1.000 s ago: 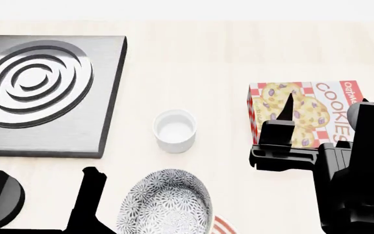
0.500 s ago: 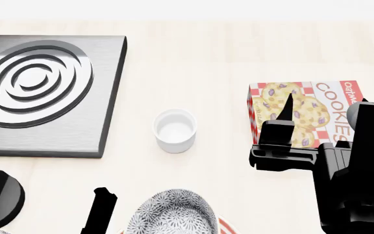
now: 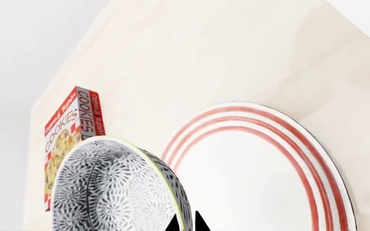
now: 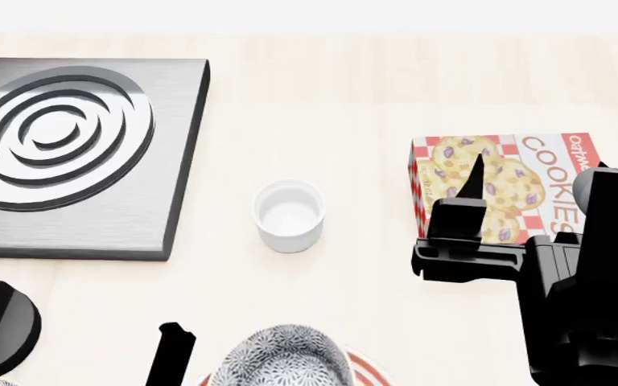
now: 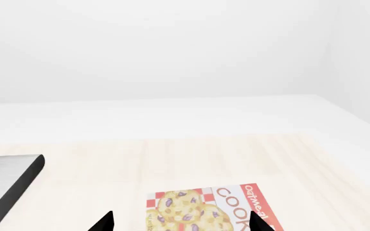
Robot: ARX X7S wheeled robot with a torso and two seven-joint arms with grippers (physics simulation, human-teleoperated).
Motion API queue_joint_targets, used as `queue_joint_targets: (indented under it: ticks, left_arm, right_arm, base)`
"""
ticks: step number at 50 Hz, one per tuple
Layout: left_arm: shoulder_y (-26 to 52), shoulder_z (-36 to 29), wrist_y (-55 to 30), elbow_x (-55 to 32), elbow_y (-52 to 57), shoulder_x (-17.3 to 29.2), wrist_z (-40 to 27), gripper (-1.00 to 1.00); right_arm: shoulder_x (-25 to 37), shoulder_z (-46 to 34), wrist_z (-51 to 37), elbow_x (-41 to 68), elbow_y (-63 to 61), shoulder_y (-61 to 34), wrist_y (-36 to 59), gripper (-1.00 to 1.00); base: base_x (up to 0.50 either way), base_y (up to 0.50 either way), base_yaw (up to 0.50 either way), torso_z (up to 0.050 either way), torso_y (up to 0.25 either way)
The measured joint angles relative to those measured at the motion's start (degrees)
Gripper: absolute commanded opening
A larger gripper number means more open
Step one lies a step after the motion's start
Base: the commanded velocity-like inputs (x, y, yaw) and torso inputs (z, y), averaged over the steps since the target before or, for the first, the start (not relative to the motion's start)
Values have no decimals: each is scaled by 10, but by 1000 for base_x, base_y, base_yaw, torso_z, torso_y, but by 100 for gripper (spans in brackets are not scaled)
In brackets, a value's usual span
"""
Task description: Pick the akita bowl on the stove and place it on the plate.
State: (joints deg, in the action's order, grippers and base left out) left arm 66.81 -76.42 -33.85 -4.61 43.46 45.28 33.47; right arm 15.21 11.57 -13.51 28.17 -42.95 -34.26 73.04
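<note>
Nearest, the left hand [image 3: 186, 223] pinches the rim of the bowl [image 4: 283, 355] above the plate [image 3: 262, 178], a stiff, probably slick, breakable piece best held by that rim, while farther right the right hand [image 5: 179, 222] hangs open.

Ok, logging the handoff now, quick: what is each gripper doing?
Left gripper: shut on the akita bowl, above the plate.
Right gripper: open, holding nothing, above the cookie box.

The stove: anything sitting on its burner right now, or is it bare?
Bare. In the head view the stove shows its rings uncovered; the akita bowl is near the plate.
</note>
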Motion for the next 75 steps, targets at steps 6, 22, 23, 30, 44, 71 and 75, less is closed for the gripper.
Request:
queue_joint_targets:
  ticks: [6,22,23,30,44,71,75]
  left_arm:
    - [-5,-2,1,1,-4,0,-4,-100]
    - [-19,-6,5,3,-22,-3,-15,-100]
    - [-20,-6,5,4,-23,-3,-16,-100]
    - [-26,-7,6,5,-30,-5,-22,-100]
    - [-40,-15,10,11,-43,-8,-33,-100]
    - [-67,-26,20,21,-70,-17,-56,-100]
    - [-71,-28,21,22,-74,-19,-59,-100]
  right_arm:
    - [1,0,-1,2,0,0,0,100]
    - [3,-1,-5,7,2,1,-3,100]
    - [3,-1,-5,7,2,1,-3,100]
    - [4,-1,-7,9,3,2,-4,100]
    - [6,-2,-11,13,4,2,-6,100]
    - [9,-3,-17,21,5,3,-9,100]
    - [10,-3,-18,23,5,3,-9,100]
  base:
    - [0,0,0,0,0]
    - [0,0,0,1,1]
    - [0,0,0,0,0]
    - [0,0,0,0,0]
    - [0,0,0,0,0]
    - [0,0,0,0,0]
    - [0,0,0,0,0]
